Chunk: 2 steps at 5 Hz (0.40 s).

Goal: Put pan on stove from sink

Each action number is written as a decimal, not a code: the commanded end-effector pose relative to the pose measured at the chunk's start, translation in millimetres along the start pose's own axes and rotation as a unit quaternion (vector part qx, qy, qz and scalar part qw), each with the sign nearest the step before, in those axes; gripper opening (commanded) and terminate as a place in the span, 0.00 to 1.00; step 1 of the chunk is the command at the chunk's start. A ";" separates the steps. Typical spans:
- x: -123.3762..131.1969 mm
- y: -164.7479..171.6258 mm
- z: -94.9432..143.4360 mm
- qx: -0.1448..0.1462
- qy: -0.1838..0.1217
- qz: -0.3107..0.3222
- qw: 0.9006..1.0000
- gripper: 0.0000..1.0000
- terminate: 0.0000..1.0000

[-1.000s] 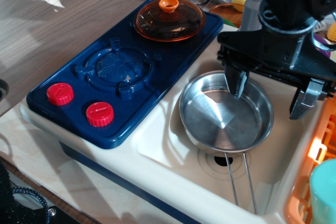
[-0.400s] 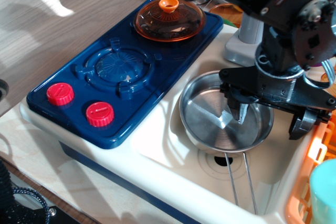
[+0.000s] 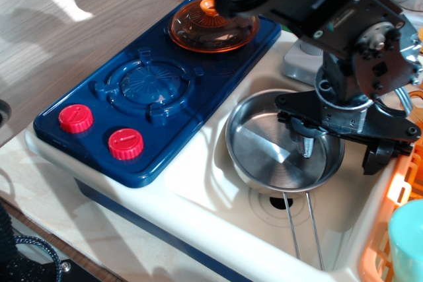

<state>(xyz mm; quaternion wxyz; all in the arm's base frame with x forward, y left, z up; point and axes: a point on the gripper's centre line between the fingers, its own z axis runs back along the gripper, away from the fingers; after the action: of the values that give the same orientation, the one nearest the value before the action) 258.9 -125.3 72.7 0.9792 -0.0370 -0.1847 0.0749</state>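
Note:
The shiny steel pan (image 3: 264, 156) lies in the cream sink (image 3: 211, 183), its wire-loop handle (image 3: 303, 226) pointing toward the front edge. The dark blue stove (image 3: 152, 97) sits left of the sink, with two red knobs. My gripper (image 3: 338, 153) is open and low over the pan's right side. One fingertip (image 3: 307, 144) hangs inside the pan and the other (image 3: 371, 160) is outside its right rim. The rim lies between the jaws. The arm hides the pan's far right edge.
An orange glass lid (image 3: 213, 26) covers the stove's back burner; the front burner (image 3: 149, 84) is bare. An orange rack (image 3: 396, 196) and a teal cup (image 3: 406, 242) stand at the right. The drain hole (image 3: 281, 201) shows under the pan's handle.
The gripper has come down toward the pan and the arm has swung in over the back of the scene, hiding the steel pot. The pan has not moved.

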 end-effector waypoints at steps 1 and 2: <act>2.5 0.0 5.1 0.011 0.001 -0.005 1.000 0.00 0.00; 8.1 -1.7 19.0 0.030 0.007 -0.007 1.000 0.00 0.00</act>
<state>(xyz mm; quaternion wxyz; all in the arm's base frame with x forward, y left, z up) 251.8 -122.5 94.2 0.9867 0.0265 -0.1409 0.0760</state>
